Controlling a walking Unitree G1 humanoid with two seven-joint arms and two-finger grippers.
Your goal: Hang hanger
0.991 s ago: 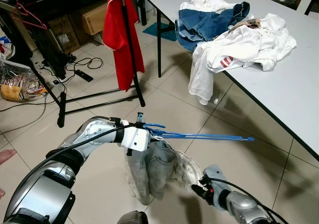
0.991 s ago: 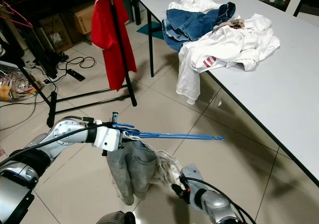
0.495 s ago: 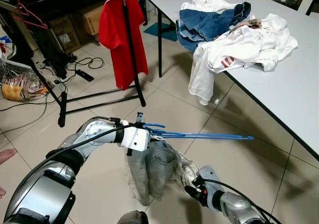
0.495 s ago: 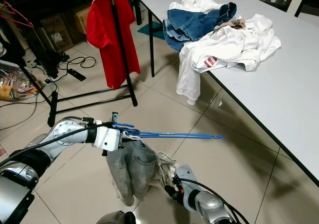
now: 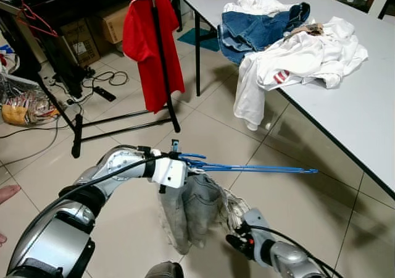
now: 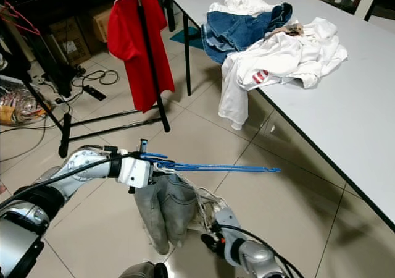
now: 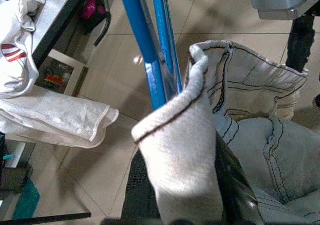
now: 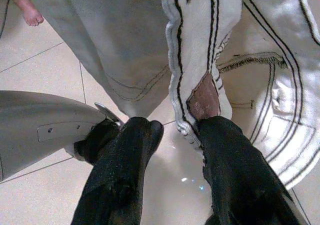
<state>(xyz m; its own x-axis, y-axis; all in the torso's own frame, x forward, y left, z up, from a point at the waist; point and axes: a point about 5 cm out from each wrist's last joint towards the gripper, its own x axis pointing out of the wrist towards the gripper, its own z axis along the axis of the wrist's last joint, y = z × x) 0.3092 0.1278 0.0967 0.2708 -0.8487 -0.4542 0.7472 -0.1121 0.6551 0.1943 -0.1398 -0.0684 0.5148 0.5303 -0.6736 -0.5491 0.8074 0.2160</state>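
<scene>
A blue hanger [image 5: 247, 167] juts out level to the right from my left gripper [image 5: 180, 164], which is shut on its hook end. Grey jeans [image 5: 192, 209] hang from that gripper. In the left wrist view the hanger's blue bars [image 7: 150, 60] run past a fold of jeans cloth [image 7: 180, 150] that covers the fingers. My right gripper [image 8: 182, 130] is low, beside the jeans, and open. The pale inner waistband [image 8: 200, 60] hangs down between its fingers [image 8: 120, 175] and touches one of them. A black clothes rack [image 5: 162, 68] stands beyond.
A red shirt [image 5: 151, 43] hangs on the rack, and a red hanger [image 5: 34, 20] hangs at the far left. A white table [image 5: 345, 111] on the right carries a pile of clothes [image 5: 290, 40]. Cables and boxes lie behind the rack. A person's foot [image 5: 6, 194] is at the left edge.
My right gripper has moved left and closer to the hanging jeans. The left gripper, with the hanger, has stayed nearly still. The camera held still.
</scene>
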